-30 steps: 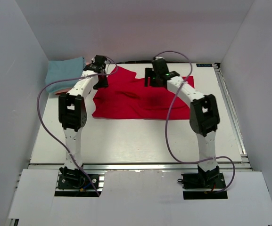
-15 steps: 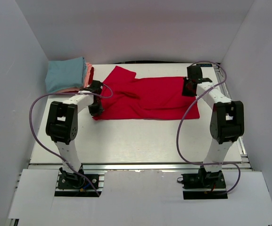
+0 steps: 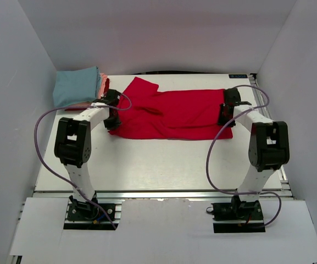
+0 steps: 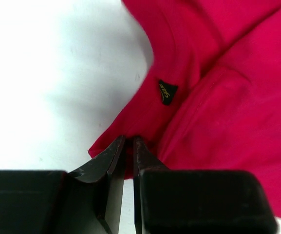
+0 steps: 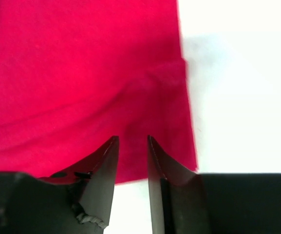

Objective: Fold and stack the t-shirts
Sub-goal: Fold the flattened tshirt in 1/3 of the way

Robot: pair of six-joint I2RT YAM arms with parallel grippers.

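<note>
Whether the left tool (image 4: 129, 142) pinches cloth cannot be told: its fingers stand almost together at the left corner of the bright red short-sleeved cloth t-shirt (image 3: 174, 113). The right tool (image 5: 132, 139) stands slightly apart over the right hem. The shirt lies spread and rumpled on the white worktop (image 3: 147, 159). The light-blue-topped folded stack (image 3: 76, 87) sits far left, its lower layers mostly hidden.

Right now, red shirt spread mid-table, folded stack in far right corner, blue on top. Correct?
No. The top external view shows the folded stack in the far left corner, not right. Rest holds: red shirt spread mid-table, blue on top.
</note>
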